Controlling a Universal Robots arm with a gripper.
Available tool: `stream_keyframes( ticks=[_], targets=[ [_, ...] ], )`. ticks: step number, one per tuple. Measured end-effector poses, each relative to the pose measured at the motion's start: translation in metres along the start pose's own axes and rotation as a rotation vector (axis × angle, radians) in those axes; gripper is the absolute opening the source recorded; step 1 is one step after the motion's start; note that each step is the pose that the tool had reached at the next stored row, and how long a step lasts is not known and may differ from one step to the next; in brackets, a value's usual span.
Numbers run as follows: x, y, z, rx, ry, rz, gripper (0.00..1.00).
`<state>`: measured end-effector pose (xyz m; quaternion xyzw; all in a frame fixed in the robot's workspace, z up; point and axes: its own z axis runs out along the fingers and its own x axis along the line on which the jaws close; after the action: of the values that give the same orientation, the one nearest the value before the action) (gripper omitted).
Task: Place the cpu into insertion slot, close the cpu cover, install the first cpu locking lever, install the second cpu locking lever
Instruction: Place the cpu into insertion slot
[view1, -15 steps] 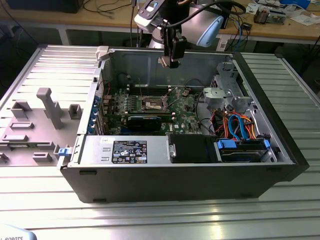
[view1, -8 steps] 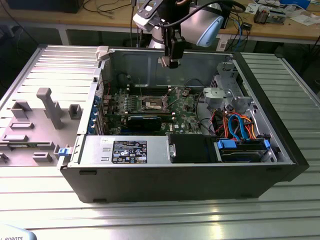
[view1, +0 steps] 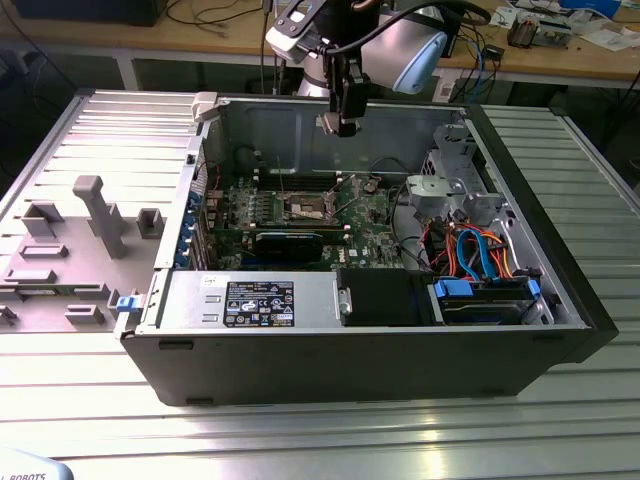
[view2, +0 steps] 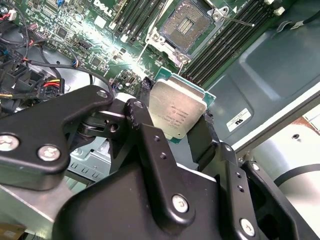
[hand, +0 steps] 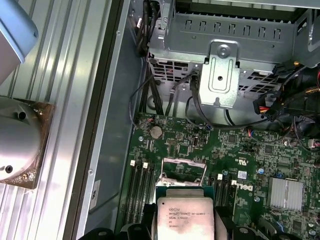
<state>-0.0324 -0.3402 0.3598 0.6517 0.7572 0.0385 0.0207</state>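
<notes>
Hand (view1: 347, 126) grasping the cpu (view2: 177, 112) over the open case (view1: 330, 365).
The fingers (view2: 146, 100) pinch the cpu by its edges, in the air above the board (view2: 107, 35), apart from the uncovered slot (view2: 187, 22).

Open air is left between the gripper (view1: 346, 128), closed on the cpu (view2: 177, 112), and the insertion slot (view1: 308, 208); the drive cage (view1: 447, 182) and cables (view1: 475, 250) are set well aside, at the exterior view's right.

Open computer case (view1: 350, 370) on ribbed table (view1: 300, 440); grey fixtures (view1: 100, 215) beside
</notes>
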Motion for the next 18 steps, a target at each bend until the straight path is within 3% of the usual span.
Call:
stream_keyframes(
  ticks=[6, 11, 18],
  targets=[
    [0.0000, -0.0003, 0.0000, 0.0000, -0.0001, 0.001, 0.54],
    [0.0007, -0.0045, 0.0006, -0.0003, -0.0011, 0.014, 0.54],
    [0.0006, -0.0050, 0.0055, -0.0018, -0.0084, 0.097, 0.54]
  ],
)
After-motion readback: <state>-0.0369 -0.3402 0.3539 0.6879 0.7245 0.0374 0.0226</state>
